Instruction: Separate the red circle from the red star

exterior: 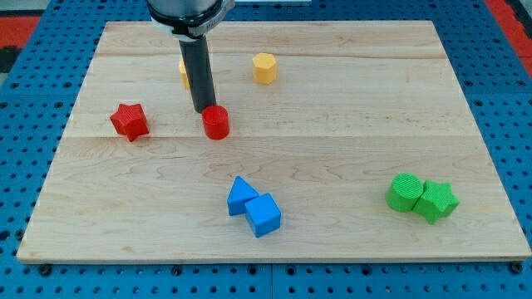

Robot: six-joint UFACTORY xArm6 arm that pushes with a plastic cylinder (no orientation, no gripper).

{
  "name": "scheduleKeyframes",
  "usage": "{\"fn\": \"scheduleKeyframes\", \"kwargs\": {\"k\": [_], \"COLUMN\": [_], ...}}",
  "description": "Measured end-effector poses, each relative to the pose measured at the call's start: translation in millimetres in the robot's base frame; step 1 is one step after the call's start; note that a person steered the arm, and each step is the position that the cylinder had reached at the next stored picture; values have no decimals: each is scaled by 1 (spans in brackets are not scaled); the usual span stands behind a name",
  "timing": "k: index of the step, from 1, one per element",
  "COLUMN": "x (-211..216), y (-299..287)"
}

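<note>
The red circle (pixel 216 122) sits on the wooden board (pixel 332 141) left of centre. The red star (pixel 130 121) lies to its left, about a hundred pixels away, with bare board between them. My tip (pixel 202 110) is the lower end of the dark rod and stands just at the upper left of the red circle, touching or nearly touching its edge. The tip is to the right of the red star.
A yellow block (pixel 184 72) is partly hidden behind the rod. A yellow hexagon (pixel 264 68) lies near the top. A blue triangle (pixel 241 196) and blue cube (pixel 263 215) touch at the bottom centre. A green circle (pixel 405 193) and green star (pixel 437 201) touch at the bottom right.
</note>
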State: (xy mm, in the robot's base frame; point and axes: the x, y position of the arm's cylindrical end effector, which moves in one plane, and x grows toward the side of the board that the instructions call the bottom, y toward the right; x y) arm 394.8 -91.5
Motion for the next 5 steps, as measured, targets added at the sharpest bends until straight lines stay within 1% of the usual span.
{"fn": "scheduleKeyframes", "kwargs": {"k": [1, 3, 5], "x": [2, 10, 24], "y": [0, -24, -23]}}
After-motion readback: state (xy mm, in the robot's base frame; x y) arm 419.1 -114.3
